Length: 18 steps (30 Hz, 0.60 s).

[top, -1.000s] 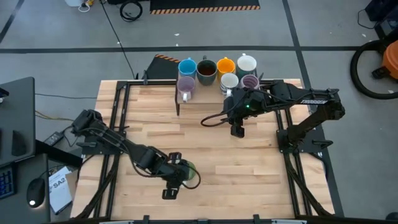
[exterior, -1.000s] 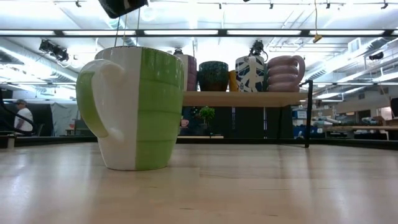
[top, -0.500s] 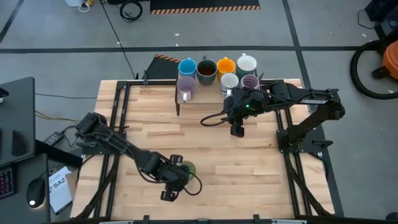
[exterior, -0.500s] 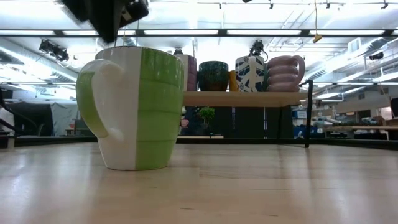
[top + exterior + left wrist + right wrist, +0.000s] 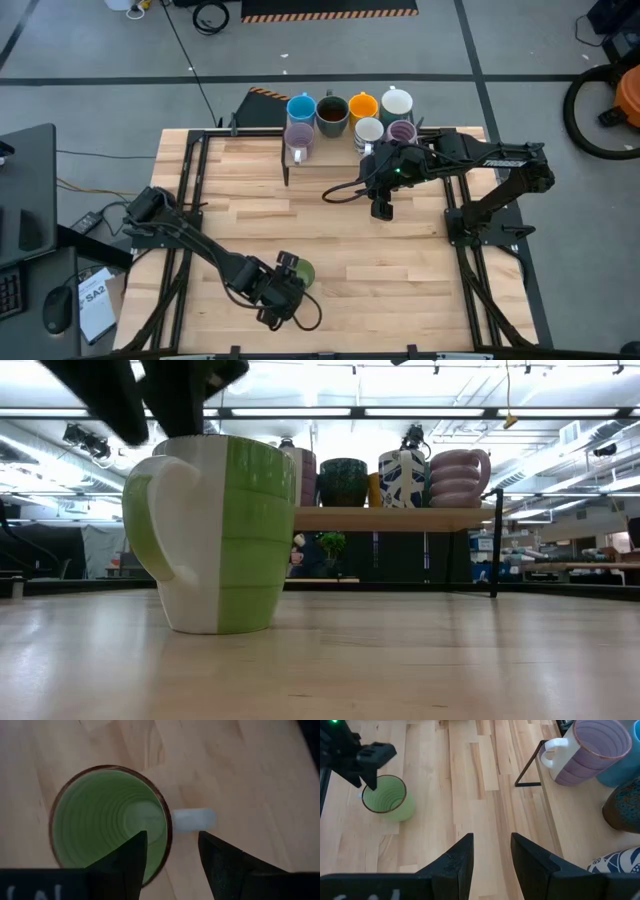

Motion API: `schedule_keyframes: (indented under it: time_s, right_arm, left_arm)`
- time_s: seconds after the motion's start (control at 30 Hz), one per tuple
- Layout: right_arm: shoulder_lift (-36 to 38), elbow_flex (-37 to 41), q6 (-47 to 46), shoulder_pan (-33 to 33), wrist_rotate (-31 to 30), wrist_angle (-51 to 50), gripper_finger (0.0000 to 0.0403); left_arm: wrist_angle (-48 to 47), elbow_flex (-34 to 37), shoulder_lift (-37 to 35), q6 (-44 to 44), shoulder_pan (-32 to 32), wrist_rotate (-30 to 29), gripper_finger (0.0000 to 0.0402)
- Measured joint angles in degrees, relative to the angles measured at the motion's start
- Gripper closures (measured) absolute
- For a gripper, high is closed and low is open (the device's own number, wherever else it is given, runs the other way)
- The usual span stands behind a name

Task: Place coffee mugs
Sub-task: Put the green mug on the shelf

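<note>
A green-and-white coffee mug (image 5: pixel 299 271) stands upright on the table near the front edge, its white handle (image 5: pixel 195 819) toward the low camera's left. My left gripper (image 5: pixel 172 857) hangs open just above it. One finger is over the mug's green inside and the other is outside by the handle, with the rim (image 5: pixel 169 827) between them. Several coffee mugs stand on a raised shelf (image 5: pixel 400 518) at the far edge: blue (image 5: pixel 301 108), dark green (image 5: pixel 332 112), orange (image 5: pixel 362 104), white (image 5: pixel 397 102) and two lilac (image 5: pixel 299 138) (image 5: pixel 401 132). My right gripper (image 5: pixel 382 209) waits open and empty above the table's far right.
The shelf's thin black legs (image 5: pixel 527 767) stand on the table in front of the mug row. Black frame rails (image 5: pixel 188 200) run along both table sides. Bare wooden tabletop (image 5: pixel 400 270) lies between the green mug and the shelf.
My left gripper has come down toward the green mug, shifted a little toward the table's near edge and rolled about its own axis. In the low view its fingers now reach down to the mug's top. The mug has stayed where it was.
</note>
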<state>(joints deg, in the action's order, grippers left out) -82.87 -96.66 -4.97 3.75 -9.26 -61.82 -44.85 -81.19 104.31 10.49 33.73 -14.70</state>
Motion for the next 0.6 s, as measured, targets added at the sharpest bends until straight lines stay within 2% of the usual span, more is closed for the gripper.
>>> schedule_keyframes:
  time_s: [0.2, 0.6]
  right_arm:
    - [0.0, 0.0, -0.23, 0.0, -0.02, -0.02, 0.0267]
    - [0.0, 0.0, -1.53, 0.0, 0.0, -0.04, 0.0267]
  left_arm:
    - [0.21, 0.0, 2.76, -1.96, -0.17, 0.07, 0.022]
    - [0.84, 0.07, 4.59, -3.73, -1.73, 0.35, 0.0262]
